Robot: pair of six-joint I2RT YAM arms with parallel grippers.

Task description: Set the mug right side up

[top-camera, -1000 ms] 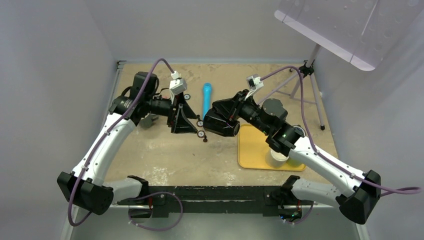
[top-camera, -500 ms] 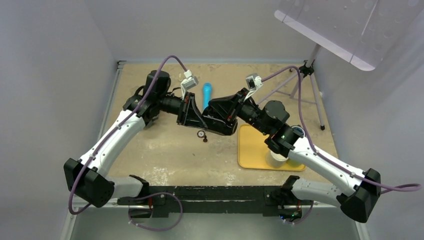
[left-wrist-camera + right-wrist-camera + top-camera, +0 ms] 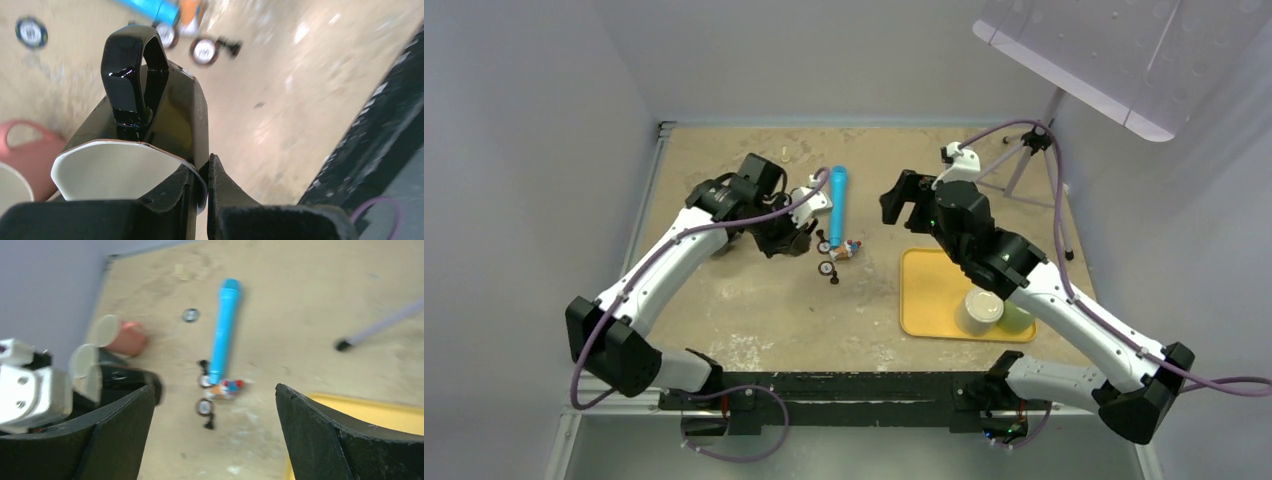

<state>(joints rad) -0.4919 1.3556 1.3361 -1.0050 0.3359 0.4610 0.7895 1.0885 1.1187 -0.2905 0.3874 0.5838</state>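
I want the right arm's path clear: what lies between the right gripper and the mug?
Between right gripper and mug lie the blue tube and a small wheeled toy, seen in the top view.

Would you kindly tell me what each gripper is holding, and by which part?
The left gripper pinches the black mug by its rim; the right gripper is open and holds nothing.

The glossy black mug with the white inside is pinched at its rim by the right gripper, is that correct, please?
Not quite: the left gripper pinches the glossy black mug at its rim, as the left wrist view shows; the right gripper stands open and empty.
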